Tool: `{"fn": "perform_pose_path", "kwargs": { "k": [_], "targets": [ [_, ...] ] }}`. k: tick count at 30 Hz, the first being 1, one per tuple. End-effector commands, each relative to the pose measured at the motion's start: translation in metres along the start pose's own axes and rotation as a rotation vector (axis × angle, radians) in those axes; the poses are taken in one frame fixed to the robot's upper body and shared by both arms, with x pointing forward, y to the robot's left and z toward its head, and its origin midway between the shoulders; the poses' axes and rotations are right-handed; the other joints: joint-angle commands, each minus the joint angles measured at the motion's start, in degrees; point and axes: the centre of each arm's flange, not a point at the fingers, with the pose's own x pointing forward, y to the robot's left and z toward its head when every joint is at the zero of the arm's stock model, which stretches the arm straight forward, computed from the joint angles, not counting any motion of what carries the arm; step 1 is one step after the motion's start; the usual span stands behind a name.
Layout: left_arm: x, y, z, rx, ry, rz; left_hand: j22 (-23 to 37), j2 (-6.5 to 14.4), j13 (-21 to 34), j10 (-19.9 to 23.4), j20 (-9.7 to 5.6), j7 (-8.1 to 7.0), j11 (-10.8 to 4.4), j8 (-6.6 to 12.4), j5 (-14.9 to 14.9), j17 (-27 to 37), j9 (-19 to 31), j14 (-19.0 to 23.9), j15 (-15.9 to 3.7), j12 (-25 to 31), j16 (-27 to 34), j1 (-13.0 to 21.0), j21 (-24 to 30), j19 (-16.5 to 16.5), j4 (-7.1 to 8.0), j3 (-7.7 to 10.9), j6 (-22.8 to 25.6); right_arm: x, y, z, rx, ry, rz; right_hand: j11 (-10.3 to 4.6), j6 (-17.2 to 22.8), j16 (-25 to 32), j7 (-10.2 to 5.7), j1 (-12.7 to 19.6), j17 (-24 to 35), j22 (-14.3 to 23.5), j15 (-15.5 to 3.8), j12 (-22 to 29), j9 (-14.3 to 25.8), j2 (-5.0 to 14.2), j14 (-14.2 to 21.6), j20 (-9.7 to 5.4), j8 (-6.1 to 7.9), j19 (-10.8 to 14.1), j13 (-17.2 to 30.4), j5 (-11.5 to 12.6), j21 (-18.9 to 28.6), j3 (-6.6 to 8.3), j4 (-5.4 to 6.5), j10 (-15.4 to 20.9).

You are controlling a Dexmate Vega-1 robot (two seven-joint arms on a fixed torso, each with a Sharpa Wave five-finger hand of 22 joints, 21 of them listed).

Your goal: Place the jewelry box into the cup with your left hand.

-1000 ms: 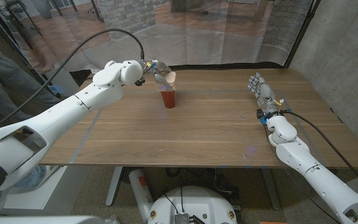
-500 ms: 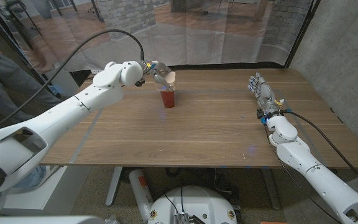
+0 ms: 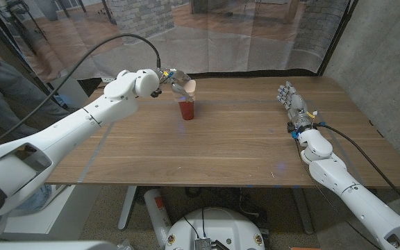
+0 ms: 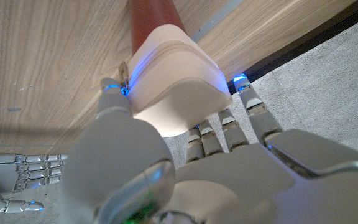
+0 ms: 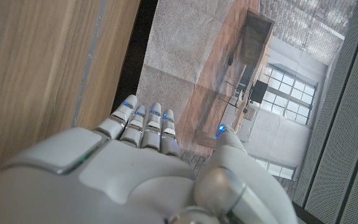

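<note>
The pale jewelry box (image 4: 178,78) rests on top of the red cup, the left hand (image 3: 174,81) opening around it; the right hand (image 3: 292,99) is held apart, fingers spread

Your left hand (image 4: 185,168) is opening around the pale jewelry box (image 4: 176,84). The red cup (image 4: 154,18) sits just under it on the wooden table (image 4: 48,56).

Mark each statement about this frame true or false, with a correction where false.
1. The left hand holds the jewelry box. False: it is opening around it.
2. The jewelry box lies on the table beside the cup. False: it rests on top of the red cup.
3. The right hand grips the cup. False: it holds nothing, far from the cup.
4. The cup stands upright. True.
5. The jewelry box is black. False: it is pale.
</note>
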Motion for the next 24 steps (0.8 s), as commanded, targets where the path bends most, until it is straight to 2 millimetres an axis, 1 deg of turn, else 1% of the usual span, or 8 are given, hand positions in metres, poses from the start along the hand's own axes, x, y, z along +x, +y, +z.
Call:
{"fn": "perform_pose_path", "kwargs": {
  "k": [1, 2, 6, 7, 10, 15, 16, 24],
  "targets": [
    [0.0001, -0.0023, -0.0023, -0.003, -0.004, 0.003, 0.27, 5.71, 0.00, -0.86, 0.33, -0.06, 0.05, -0.21, 0.27, -0.03, 0.19, -0.75, 0.25, -0.23, -0.03, 4.73, -0.46, -0.71, 3.09, 2.63, -0.66, -0.0007, 0.0017, 0.0003, -0.003, 0.001, -0.004, -0.15, 0.32, -0.14, -0.03, -0.04, 0.11, 0.24, -0.04, -0.04, 0.20, 0.65, 0.64, -0.07, -0.17, 0.58, 0.25, -0.01, -0.20, 0.16, -0.37, 0.45],
    [0.0001, -0.0023, -0.0023, -0.003, -0.004, 0.003, 0.27, 5.69, -0.02, -1.09, 0.34, -0.02, 0.33, -0.26, 0.30, -0.11, 0.18, -1.07, 0.47, -0.26, -0.06, 4.68, -0.47, -0.75, 3.10, 2.60, -0.84, -0.0007, 0.0017, 0.0003, -0.003, 0.001, -0.004, -0.15, 0.30, -0.15, -0.04, -0.05, 0.11, 0.25, -0.03, -0.05, 0.20, 0.65, 0.61, -0.09, -0.18, 0.60, 0.25, -0.01, -0.21, 0.15, -0.37, 0.44],
    [-0.0008, -0.0028, -0.0044, -0.006, -0.002, 0.008, 0.27, 5.63, -0.11, -1.88, 0.70, 0.41, 0.32, -0.52, 0.38, -0.36, 0.15, -1.95, 0.59, -0.38, -0.10, 4.51, -0.64, -1.22, 3.16, 2.48, -1.69, -0.0002, 0.0029, 0.0004, -0.004, 0.002, -0.002, -0.19, 0.33, -0.15, 0.00, -0.05, 0.11, 0.25, -0.02, -0.07, 0.20, 0.65, 0.65, -0.06, -0.18, 0.61, 0.25, 0.00, -0.30, 0.14, -0.39, 0.41],
    [-0.0010, -0.0030, -0.0047, -0.006, -0.001, 0.007, 0.26, 5.61, -0.14, -2.16, 1.01, 0.45, 0.41, -0.63, 0.41, -0.46, 0.14, -2.27, 0.69, -0.40, -0.09, 4.43, -0.74, -1.48, 3.20, 2.43, -2.08, 0.0001, 0.0031, 0.0004, -0.003, 0.002, -0.001, -0.16, 0.32, -0.15, -0.02, -0.06, 0.11, 0.25, 0.02, -0.07, 0.20, 0.65, 0.66, -0.05, -0.18, 0.62, 0.25, 0.00, -0.31, 0.14, -0.39, 0.41],
    [-0.0014, -0.0035, -0.0056, -0.008, 0.000, 0.010, 0.26, 5.58, -0.21, -3.05, 1.11, 0.42, 0.59, -0.80, 0.47, -0.66, 0.12, -2.75, 0.84, -0.55, -0.05, 4.24, -0.85, -1.78, 3.28, 2.31, -2.82, 0.0011, 0.0037, 0.0008, -0.005, 0.002, 0.000, -0.19, 0.31, -0.14, -0.03, -0.07, 0.11, 0.25, 0.03, -0.08, 0.20, 0.65, 0.69, -0.04, -0.18, 0.63, 0.25, 0.00, -0.36, 0.12, -0.39, 0.40],
    [-0.0019, -0.0043, -0.0065, -0.008, 0.000, 0.013, 0.21, 5.44, -0.43, -5.06, 2.46, 0.66, 1.16, -0.96, 0.69, -1.41, 0.05, -5.62, 1.15, -0.60, -0.30, 3.83, -1.77, -4.18, 3.42, 2.01, -4.34, 0.0025, 0.0044, 0.0010, -0.004, 0.001, 0.003, -0.15, 0.30, -0.15, -0.01, -0.08, 0.12, 0.26, 0.03, -0.07, 0.20, 0.66, 0.69, 0.00, -0.19, 0.64, 0.25, 0.00, -0.44, 0.11, -0.40, 0.46],
    [-0.0019, -0.0044, -0.0066, -0.009, 0.000, 0.013, 0.19, 5.41, -0.47, -5.39, 2.56, 0.65, 1.16, -0.98, 0.75, -1.57, 0.04, -6.15, 1.05, -0.59, -0.31, 3.78, -2.02, -4.84, 3.43, 1.95, -4.63, 0.0027, 0.0045, 0.0010, -0.005, 0.001, 0.003, -0.16, 0.29, -0.15, -0.05, -0.08, 0.12, 0.26, 0.05, -0.07, 0.20, 0.67, 0.71, -0.01, -0.20, 0.68, 0.25, 0.00, -0.45, 0.11, -0.40, 0.46],
    [-0.0015, -0.0050, -0.0074, -0.015, -0.001, 0.016, 0.08, 5.30, -0.66, -7.19, 3.28, 0.77, 2.09, -1.04, 0.98, -2.24, -0.01, -7.74, 1.41, -0.68, -0.19, 3.52, -2.49, -6.15, 3.51, 1.72, -5.81, 0.0031, 0.0043, 0.0009, -0.006, 0.003, 0.002, -0.17, 0.26, -0.17, -0.09, -0.10, 0.12, 0.26, 0.00, -0.09, 0.20, 0.69, 0.70, 0.02, -0.22, 0.70, 0.25, 0.00, -0.56, 0.09, -0.41, 0.42]
  ]
}}
